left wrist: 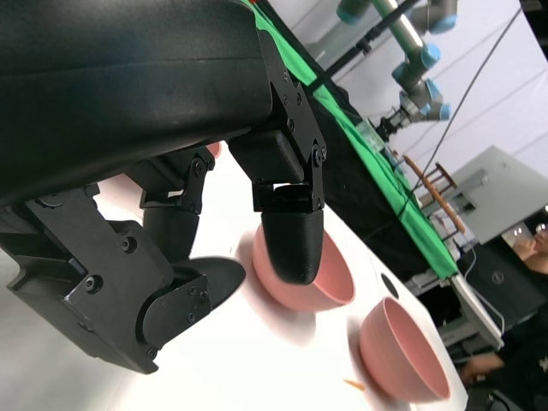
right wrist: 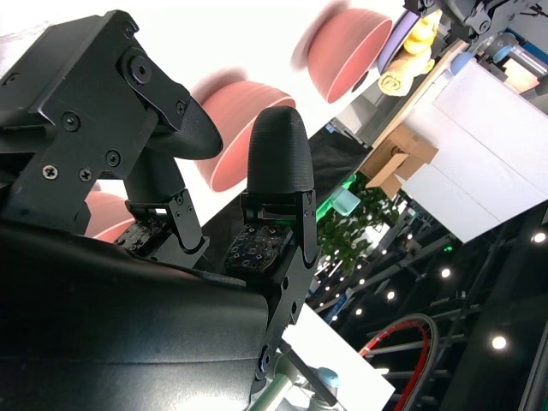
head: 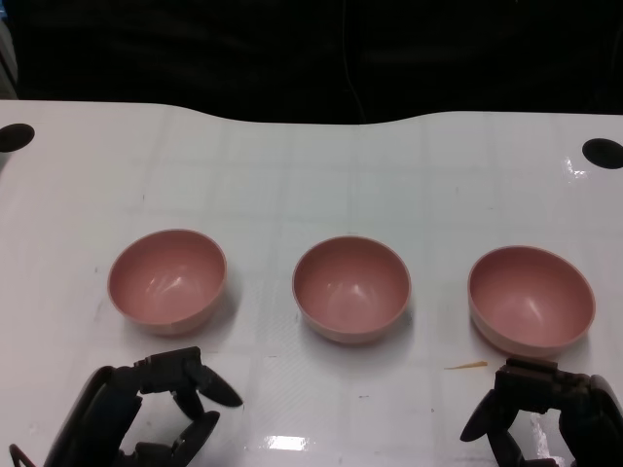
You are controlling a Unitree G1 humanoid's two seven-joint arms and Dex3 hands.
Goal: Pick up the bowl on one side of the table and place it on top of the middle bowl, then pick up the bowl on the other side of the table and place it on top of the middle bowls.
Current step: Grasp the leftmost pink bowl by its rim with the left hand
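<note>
Three pink bowls stand upright in a row across the white tabletop [head: 311, 175], each smooth, round and glossy inside, with no marking or writing that can be read. The left bowl [head: 166, 280] sits just beyond the left hand [head: 146, 409], the middle bowl [head: 351, 288] stands alone in the centre, and the right bowl [head: 531, 298] lies just beyond the right hand [head: 545, 413]. The bowls are well apart from one another, with bare tabletop between them and more of it behind, up to the curved far edge. Two black round marks, one [head: 16, 136] at the far left and one [head: 602, 152] at the far right, sit near that edge. A small yellowish sliver [head: 466, 366] lies on the tabletop near the right bowl. Both hands hover low at the near edge, fingers nearly closed and holding nothing, neither touching a bowl.
</note>
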